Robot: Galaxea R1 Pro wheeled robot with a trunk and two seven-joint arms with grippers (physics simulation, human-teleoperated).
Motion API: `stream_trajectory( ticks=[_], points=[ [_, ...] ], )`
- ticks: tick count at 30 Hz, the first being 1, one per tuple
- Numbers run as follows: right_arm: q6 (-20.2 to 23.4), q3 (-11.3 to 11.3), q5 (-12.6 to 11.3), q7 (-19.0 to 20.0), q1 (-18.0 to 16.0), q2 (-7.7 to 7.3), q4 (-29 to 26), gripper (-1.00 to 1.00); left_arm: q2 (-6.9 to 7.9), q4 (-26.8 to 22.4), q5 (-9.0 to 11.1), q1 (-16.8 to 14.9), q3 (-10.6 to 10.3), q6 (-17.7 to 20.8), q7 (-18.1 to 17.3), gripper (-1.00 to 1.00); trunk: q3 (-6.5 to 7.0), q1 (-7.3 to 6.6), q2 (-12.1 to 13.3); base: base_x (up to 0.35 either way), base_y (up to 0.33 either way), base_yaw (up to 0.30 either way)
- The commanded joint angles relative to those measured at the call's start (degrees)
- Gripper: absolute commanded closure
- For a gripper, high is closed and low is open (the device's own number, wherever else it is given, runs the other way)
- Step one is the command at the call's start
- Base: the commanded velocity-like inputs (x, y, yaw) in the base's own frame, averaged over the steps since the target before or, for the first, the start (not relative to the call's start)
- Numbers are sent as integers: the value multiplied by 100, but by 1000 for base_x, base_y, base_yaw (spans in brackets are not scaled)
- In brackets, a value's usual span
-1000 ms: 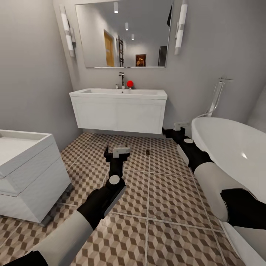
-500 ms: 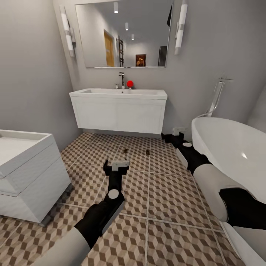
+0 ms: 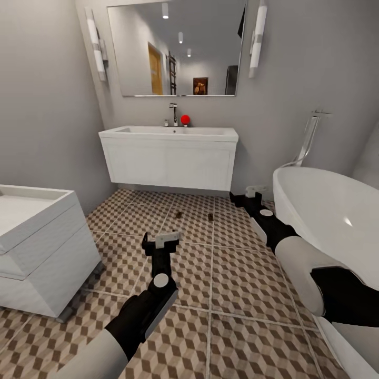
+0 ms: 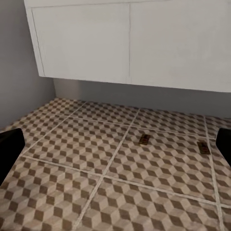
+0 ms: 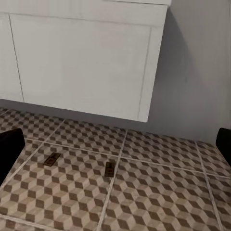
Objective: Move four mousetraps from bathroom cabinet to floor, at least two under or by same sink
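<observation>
Two mousetraps lie on the bathroom floor in front of the wall-hung white sink, just ahead of its front edge. One mousetrap lies left of the other mousetrap. My left gripper hovers open and empty above the tiles, short of the left trap. Near the bathtub, my right gripper is open and empty too, to the right of the traps. The cabinet is in view.
A white bathtub with a floor-standing tap fills the right side. A low white unit stands at the left. A mirror hangs over the sink, and a red ball sits by the tap.
My left arm has drawn back toward me, uncovering the left mousetrap on the tiles. The right gripper has also pulled back slightly. The second trap has not moved.
</observation>
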Motion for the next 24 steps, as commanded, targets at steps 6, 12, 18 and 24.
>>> stream_trajectory(
  ticks=[6,12,18,24],
  points=[
    [-499,30,-18,-19,-4,5,129,-100,-6,-27,51,-3,49,-15,74,-100,-5,-1,-2,0,0,0],
    [-707,29,-9,-49,-3,58,155,-100,-29,-114,33,-2,53,6,66,-100,-5,-1,-2,0,0,0],
    [-922,30,-3,-41,7,76,166,-100,-16,-421,24,-2,47,5,53,-100,-5,-1,-2,0,0,0],
    [-1018,28,-7,-18,85,82,171,-100,-4,-822,1,-2,71,0,45,-100,-5,-1,-2,0,0,0]
  ],
)
